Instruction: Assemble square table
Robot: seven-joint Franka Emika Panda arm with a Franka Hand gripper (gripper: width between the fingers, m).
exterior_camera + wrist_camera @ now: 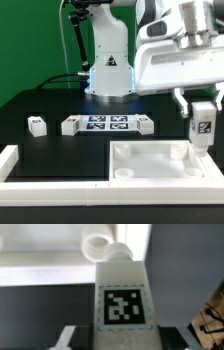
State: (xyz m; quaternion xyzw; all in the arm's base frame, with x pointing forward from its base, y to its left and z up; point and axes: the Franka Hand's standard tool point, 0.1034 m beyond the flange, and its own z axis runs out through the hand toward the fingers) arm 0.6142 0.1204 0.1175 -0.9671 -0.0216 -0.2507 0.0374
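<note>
Toward the exterior view's right, along the front edge of the black tabletop (60, 150), lies the large white plastic square panel (150, 165) with raised rims and corner sockets. It seems to sit against the long white border rails (12, 160), most likely so that it cannot slide while parts are fitted.

Over the panel's front corner on the exterior view's right hangs the gripper (200, 108). Its jaws are narrowed on a small white block leg (203, 128) that carries a black-and-white tag. The leg is upright and gripped by its upper part, which leaves the lower end free to meet the panel.

In the wrist view the same leg (125, 303) runs up the middle of the picture. Its tapered tip points at a rounded white corner socket (95, 245) and looks slightly to one side of it; whether they touch I cannot tell. The step in hand appears to be seating this leg, which calls for a small alignment before any twisting.

A second small white tagged block (37, 125) waits well apart, toward the tabletop's edge on the exterior view's left. The marker board (105, 125) lies mid-table.
</note>
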